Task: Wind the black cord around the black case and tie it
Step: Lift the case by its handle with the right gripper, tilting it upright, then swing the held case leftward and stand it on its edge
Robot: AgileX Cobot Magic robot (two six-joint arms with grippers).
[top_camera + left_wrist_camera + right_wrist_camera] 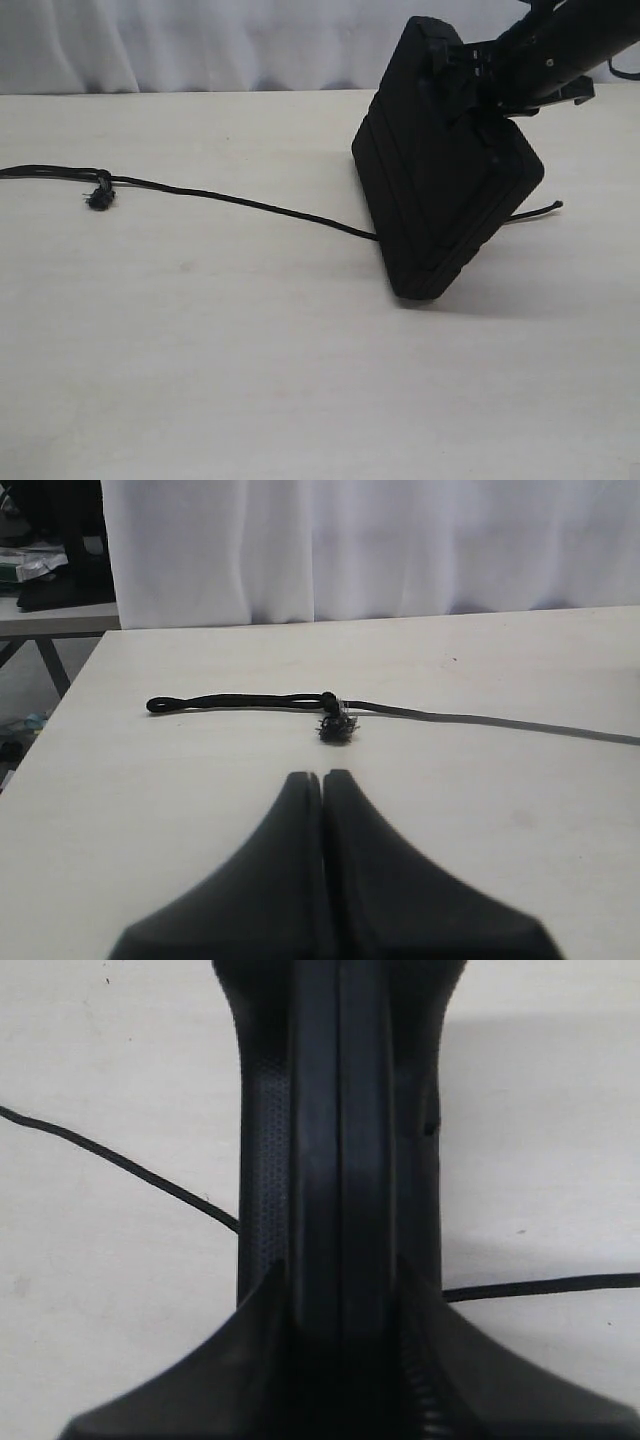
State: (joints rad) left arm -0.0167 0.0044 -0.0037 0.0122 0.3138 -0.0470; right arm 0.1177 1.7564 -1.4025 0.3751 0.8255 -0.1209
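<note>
From my left wrist camera, the left hand [322, 780] is closed, pads pressed together with nothing between them, and its lower body is a blur cut off by the frame. I cannot find that hand in the exterior view at all.

Past its tips the cord [480, 720] lies flat on the worktop [200, 800], with its frayed knot [336, 728] nearest and the doubled loop [230, 700] just beyond.

In the exterior view the near half of the worktop [250, 380] is bare, giving me open room from 4 round to 8 o'clock. The cord [240, 200] comes in from the 9 o'clock edge, where its loop end is cut off, passes the knot [99, 200] and runs to the foot of the case [440, 190] at about 2 o'clock. There it vanishes; a short tail shows again on the case's 3 o'clock side. I cannot tell whether the hidden stretch is under or behind the case.

The case stands tilted on its lower edge, and the right hand [480, 85] grips its upper end. The right wrist camera shows the fingers [262, 1290] close together over the case [340, 1110], the cord [120, 1165] meeting it on either side.

The arm runs out of frame at 2 o'clock. A pale curtain [200, 40] closes the worktop's far edge.
</note>
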